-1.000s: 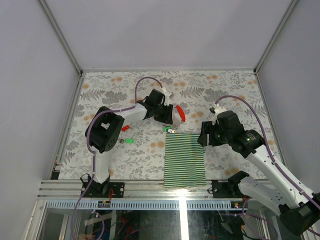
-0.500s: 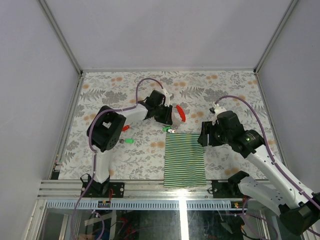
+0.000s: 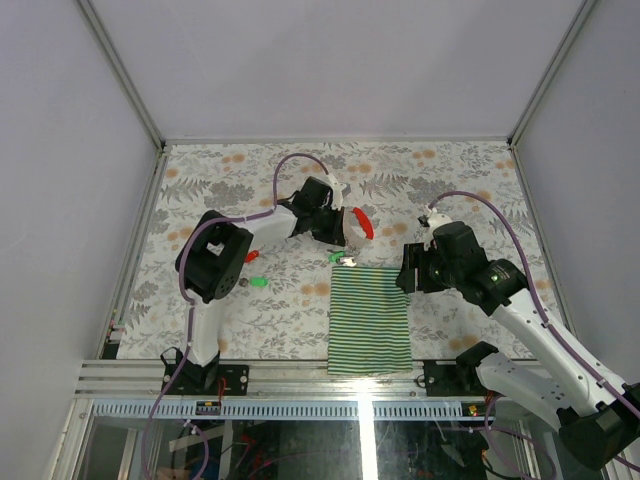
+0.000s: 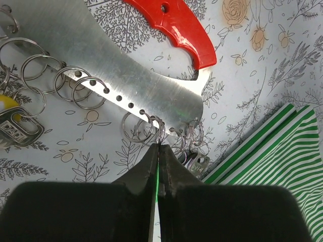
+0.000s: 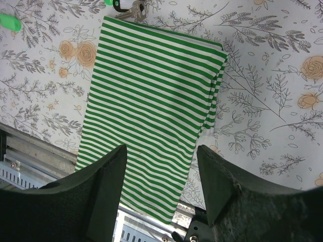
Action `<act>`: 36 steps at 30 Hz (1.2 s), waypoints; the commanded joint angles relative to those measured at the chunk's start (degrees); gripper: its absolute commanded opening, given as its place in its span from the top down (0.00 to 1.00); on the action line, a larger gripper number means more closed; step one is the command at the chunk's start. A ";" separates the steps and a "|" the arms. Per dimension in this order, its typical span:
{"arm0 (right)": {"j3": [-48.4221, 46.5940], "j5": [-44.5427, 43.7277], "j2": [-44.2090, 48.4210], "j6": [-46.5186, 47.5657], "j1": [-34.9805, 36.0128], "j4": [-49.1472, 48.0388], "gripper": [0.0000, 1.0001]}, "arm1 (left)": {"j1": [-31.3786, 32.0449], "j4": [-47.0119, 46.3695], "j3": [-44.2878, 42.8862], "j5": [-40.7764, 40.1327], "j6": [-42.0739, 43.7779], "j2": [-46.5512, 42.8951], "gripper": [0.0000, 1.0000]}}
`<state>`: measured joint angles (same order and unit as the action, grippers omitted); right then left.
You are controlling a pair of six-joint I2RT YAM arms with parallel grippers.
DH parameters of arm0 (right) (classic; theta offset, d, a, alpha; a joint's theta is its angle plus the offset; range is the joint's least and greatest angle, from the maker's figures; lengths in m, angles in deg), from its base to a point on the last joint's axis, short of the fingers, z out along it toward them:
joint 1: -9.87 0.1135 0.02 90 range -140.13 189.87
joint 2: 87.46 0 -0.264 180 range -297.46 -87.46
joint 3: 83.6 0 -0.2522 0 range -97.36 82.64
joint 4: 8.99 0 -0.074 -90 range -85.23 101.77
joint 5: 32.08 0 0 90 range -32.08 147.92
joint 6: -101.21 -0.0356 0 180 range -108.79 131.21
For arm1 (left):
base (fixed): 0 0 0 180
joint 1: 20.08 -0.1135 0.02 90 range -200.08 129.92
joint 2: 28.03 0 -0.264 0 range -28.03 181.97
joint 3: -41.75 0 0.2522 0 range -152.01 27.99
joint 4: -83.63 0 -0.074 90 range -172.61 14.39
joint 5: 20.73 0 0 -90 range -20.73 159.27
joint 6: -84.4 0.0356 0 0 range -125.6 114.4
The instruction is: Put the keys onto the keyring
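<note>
- Keyring [image 4: 126, 65]: flat shiny metal strip w/ a curved edge and a row of small punched holes. It has a glossy red plastic grip [image 4: 176, 25] at one end and lies flat on the table [image 5: 272, 75], which is covered w/ a floral print.
- Split rings [image 4: 86, 91]: thin wire loops hanging from the holes along the strip's edge, several of them overlapping.
- Left gripper [image 4: 158, 148]: black tapered fingers pressed together, w/ only a hairline gap between them. The tips meet right at one ring on the strip's near edge. Can't tell if the wire is actually nipped.
- Yellow-tag key [image 4: 15, 128]: on a ring at the far left of the strip, well apart from the fingertips.
- Green-tag key [image 4: 198, 164]: just right of the tips, by the corner of the cloth [image 4: 272, 151].
- Cloth: green-and-white stripes, folded and soft.
- Right gripper [image 5: 161, 148]: chunky black fingers spread apart w/ nothing between them, hanging over the cloth's far right corner.
- Right wrist view only: a folded layer at the cloth's right edge, and the green-tag key [image 5: 132, 7] touching the cloth's far edge.
- Top view: a red-tag key [image 3: 250, 256] and a loose green tag [image 3: 260, 282] left of the cloth, near the left arm and well apart from the keyring [image 3: 355, 226].
</note>
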<state>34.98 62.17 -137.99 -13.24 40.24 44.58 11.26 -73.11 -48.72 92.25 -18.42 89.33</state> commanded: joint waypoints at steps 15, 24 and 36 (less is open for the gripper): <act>0.30 1.15 -0.55 1.28 -0.22 -2.54 0.37 | -0.43 -1.28 -0.76 -0.62 2.94 -8.88 1.00; 1.10 -4.09 3.92 0.85 -0.21 -8.38 0.35 | -0.53 1.13 -0.88 -2.02 3.68 -12.99 1.00; 4.55 -1.08 10.11 1.77 -0.22 -16.48 0.37 | 0.01 2.30 1.45 -3.44 1.25 -21.12 1.00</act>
<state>39.48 59.11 -129.26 -12.80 40.24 33.50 11.26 -69.66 -48.11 89.61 -16.08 72.37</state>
